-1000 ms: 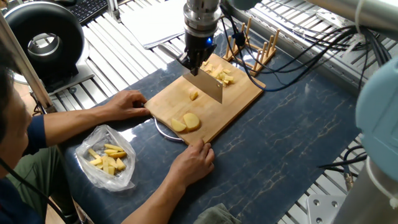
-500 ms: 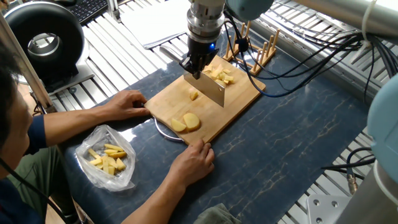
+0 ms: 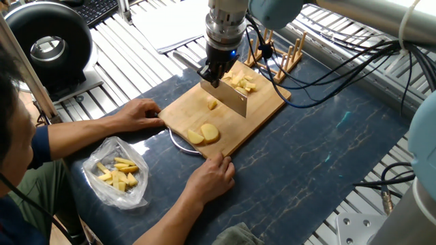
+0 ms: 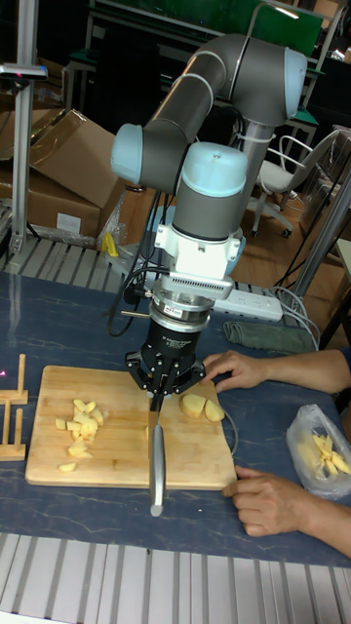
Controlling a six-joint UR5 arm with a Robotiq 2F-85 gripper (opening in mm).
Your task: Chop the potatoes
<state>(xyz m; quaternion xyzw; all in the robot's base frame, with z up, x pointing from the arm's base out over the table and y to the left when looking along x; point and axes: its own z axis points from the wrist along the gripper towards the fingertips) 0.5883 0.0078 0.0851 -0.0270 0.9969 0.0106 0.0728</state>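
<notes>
Potatoes (image 3: 204, 134) lying on cutting board (image 3: 262, 109); gripper (image 3: 212, 76) clamping knife (image 3: 225, 97), blade edge held above board.

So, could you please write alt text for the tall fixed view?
A robot gripper holds a knife upright over a wooden cutting board, between chopped potato pieces and two larger potato chunks. A person's hands steady the board.

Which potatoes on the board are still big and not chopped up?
The two big potato pieces at the board's edge nearest the person; the pile of small chopped bits lies beyond the knife.
</notes>
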